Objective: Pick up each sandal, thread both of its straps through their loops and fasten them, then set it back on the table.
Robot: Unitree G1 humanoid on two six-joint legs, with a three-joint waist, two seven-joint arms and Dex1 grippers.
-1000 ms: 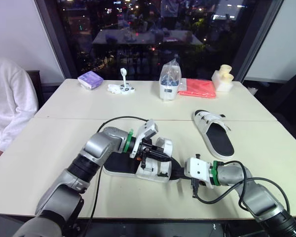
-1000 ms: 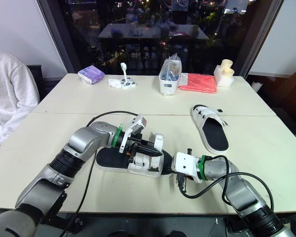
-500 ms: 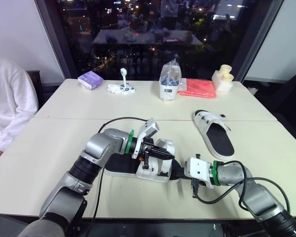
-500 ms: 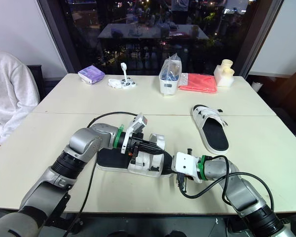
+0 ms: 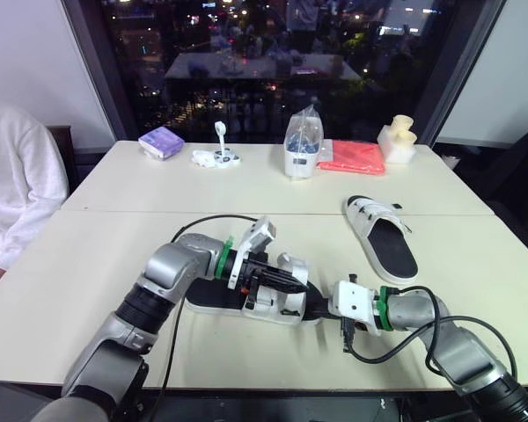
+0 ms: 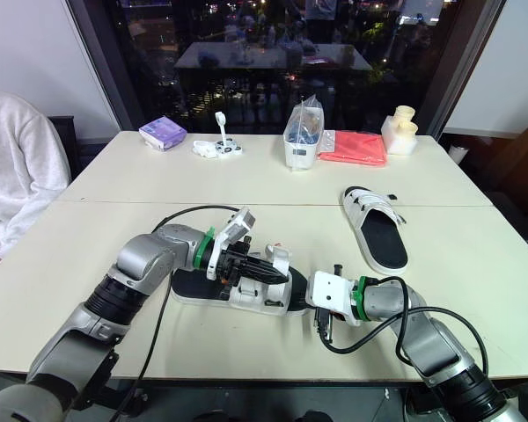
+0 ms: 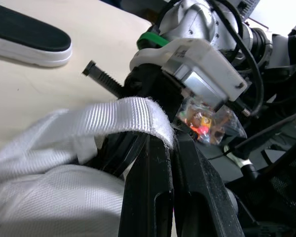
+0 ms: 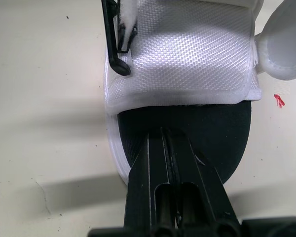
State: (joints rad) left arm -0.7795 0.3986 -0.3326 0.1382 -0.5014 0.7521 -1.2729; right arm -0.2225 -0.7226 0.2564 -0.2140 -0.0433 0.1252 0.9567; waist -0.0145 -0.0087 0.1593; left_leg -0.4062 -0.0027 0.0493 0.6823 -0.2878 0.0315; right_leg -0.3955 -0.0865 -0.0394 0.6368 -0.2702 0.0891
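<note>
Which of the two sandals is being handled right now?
The near sandal, front centre: the left gripper pinches its white strap and the right gripper rests on its footbed. The far sandal lies alone to the right.

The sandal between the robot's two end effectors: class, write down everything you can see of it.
The sandal lies flat on the cream table, sole down. It has a black footbed, a white sole edge and white woven uppers with a black loop at one side. One strap arches up, its end pinched by the shut left end effector. The right end effector, fingers together, rests on the footbed end nearest the straps.
</note>
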